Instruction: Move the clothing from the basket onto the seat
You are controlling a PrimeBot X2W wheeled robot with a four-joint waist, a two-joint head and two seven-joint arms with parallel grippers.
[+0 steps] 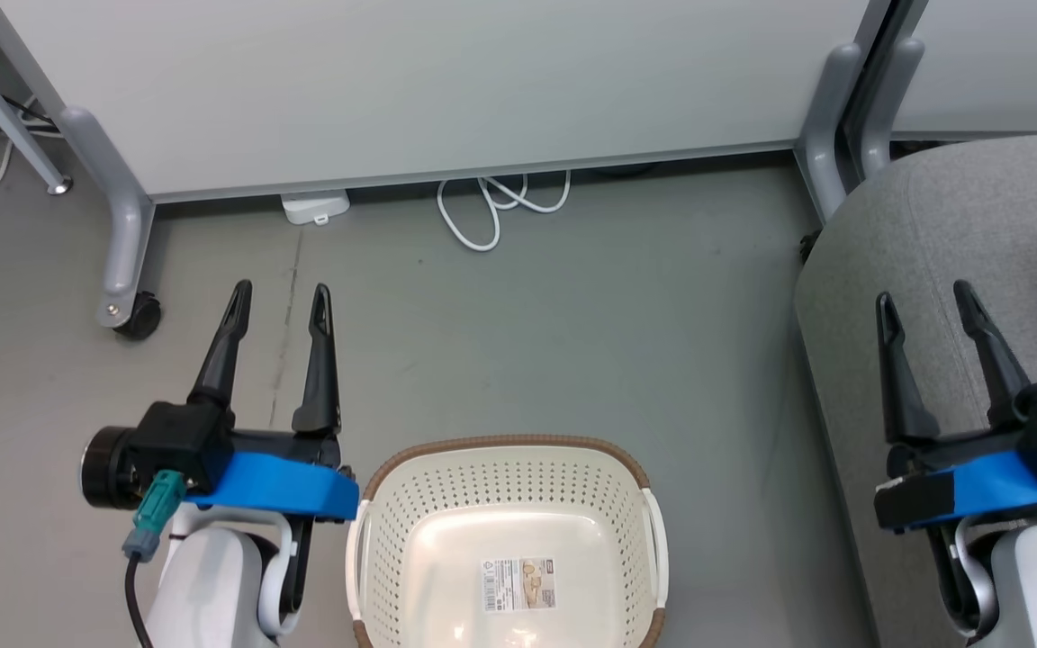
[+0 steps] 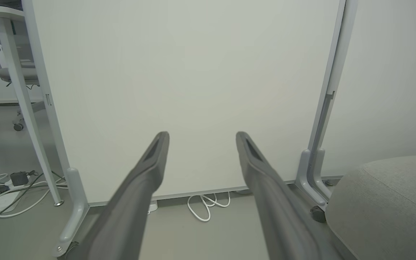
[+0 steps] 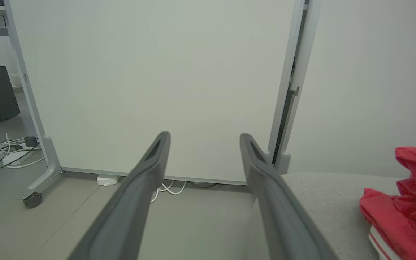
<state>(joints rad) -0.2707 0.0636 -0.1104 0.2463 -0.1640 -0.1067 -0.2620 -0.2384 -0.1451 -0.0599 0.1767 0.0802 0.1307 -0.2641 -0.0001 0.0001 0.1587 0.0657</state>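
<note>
1. A grey floor (image 1: 572,297) runs to a white partition panel (image 1: 446,81) at 12 o'clock. The panel stands on grey legs, with a caster (image 1: 136,315) at 9 o'clock.
2. The basket (image 1: 392,540), cream, perforated and brown-rimmed, sits on the floor at 6 o'clock, with a paper label (image 1: 518,585) on its bare bottom.
3. The clothing (image 3: 403,202), red with white trim, lies bunched on the grey seat (image 1: 951,225) at 3 o'clock.
4. A white cable (image 1: 491,211) loops under the panel, near a white adapter (image 1: 314,208).
5. The left fingers (image 1: 319,369) hang spread and released over the floor at 8 o'clock. The right fingers (image 1: 898,378), also released, hover over the seat's edge at 4 o'clock.
</note>
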